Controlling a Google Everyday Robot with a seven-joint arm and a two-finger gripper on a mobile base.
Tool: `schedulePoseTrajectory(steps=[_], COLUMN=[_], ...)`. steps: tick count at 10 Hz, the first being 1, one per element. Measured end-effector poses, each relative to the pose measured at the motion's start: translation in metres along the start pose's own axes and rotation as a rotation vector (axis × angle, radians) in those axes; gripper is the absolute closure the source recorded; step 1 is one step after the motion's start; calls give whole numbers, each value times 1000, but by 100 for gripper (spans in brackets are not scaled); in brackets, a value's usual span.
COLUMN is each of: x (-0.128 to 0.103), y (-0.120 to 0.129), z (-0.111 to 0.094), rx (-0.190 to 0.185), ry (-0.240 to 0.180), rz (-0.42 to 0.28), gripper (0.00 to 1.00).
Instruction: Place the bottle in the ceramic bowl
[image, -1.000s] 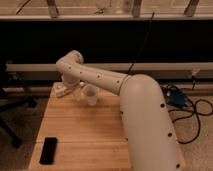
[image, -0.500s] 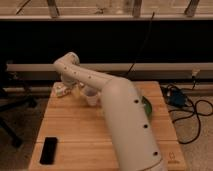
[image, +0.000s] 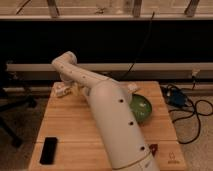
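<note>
The green ceramic bowl (image: 142, 109) sits on the right half of the wooden table, with its left part hidden behind my arm. My arm (image: 107, 115) rises from the front of the table to an elbow at the back left. My gripper (image: 61, 90) hangs below that elbow over the table's far left corner, as a pale shape with a yellowish patch beside it. I cannot make out the bottle as a separate thing there. A small pale object (image: 132, 87) peeks out behind the arm by the bowl's far rim; I cannot tell what it is.
A black phone (image: 48, 150) lies at the front left of the table (image: 70, 130). A small dark red-brown thing (image: 153, 148) lies at the front right. Cables and a blue box (image: 176, 96) lie on the floor to the right. A dark wall with a rail runs behind.
My forearm has swung leftward across the table. It now hides the clear cup that showed near the gripper, and more of the green bowl is uncovered. The gripper stays at the far left.
</note>
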Motion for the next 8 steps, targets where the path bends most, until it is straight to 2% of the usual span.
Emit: schedulePoseTrajectory(steps=[4, 8], x=[3, -4], y=[-14, -22], z=[12, 23], rx=[17, 46], ry=[-2, 6], rz=[60, 79], gripper=[20, 20])
